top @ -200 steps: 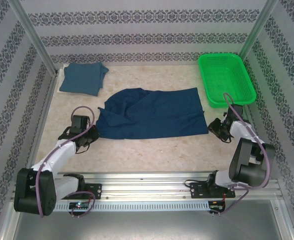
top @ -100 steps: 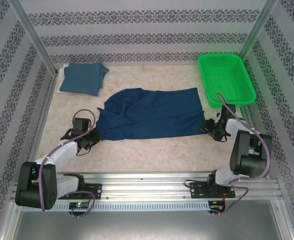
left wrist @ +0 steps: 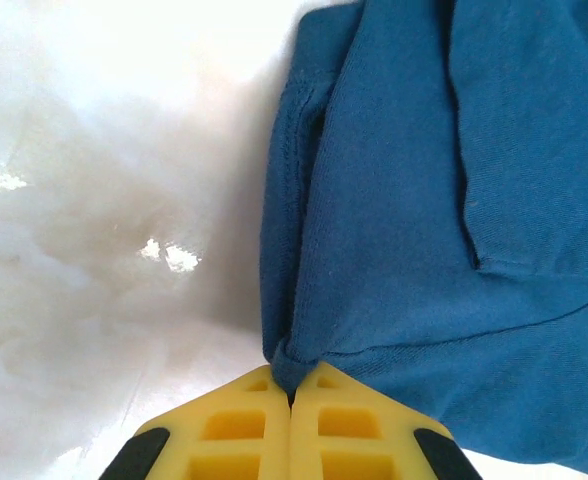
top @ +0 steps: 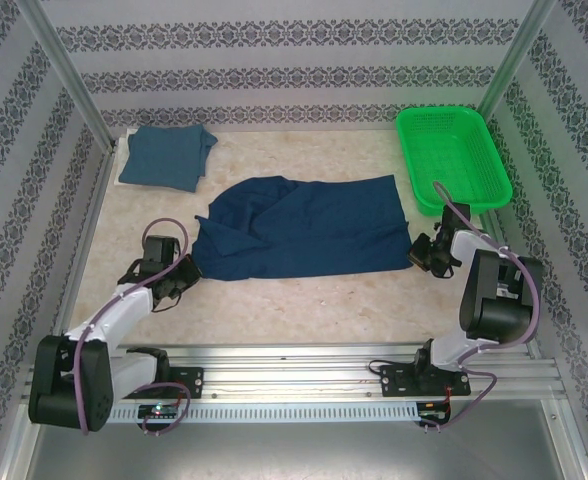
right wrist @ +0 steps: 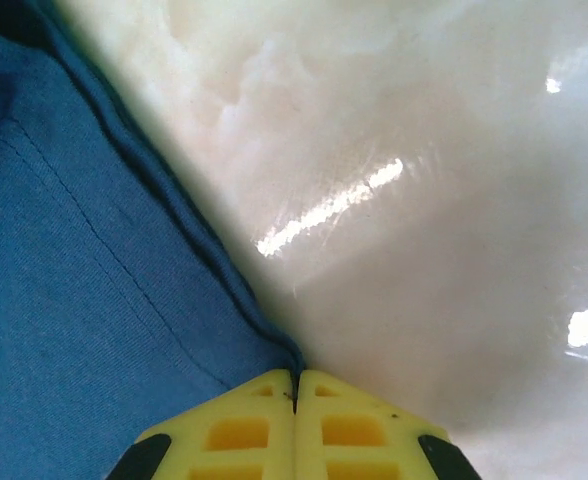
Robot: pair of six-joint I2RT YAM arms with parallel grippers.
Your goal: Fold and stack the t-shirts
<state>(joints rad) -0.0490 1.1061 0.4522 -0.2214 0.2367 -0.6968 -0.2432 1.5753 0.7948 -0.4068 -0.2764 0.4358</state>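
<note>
Navy t-shirt [top: 304,225] on table [top: 304,305]; left pincer [left wrist: 292,385], right pincer [right wrist: 295,378] each pinching near corner.

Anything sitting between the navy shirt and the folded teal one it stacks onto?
Nothing visible. Bare table lies between the navy t-shirt and the folded teal t-shirt at far left; the green mesh basket sits far right, off that path.

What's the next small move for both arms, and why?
Probably pull both corners slightly toward the robot along the table, together, then let go: the left gripper and right gripper are each shut on a near corner of the navy t-shirt, which lies spread out, fold not yet made.
</note>
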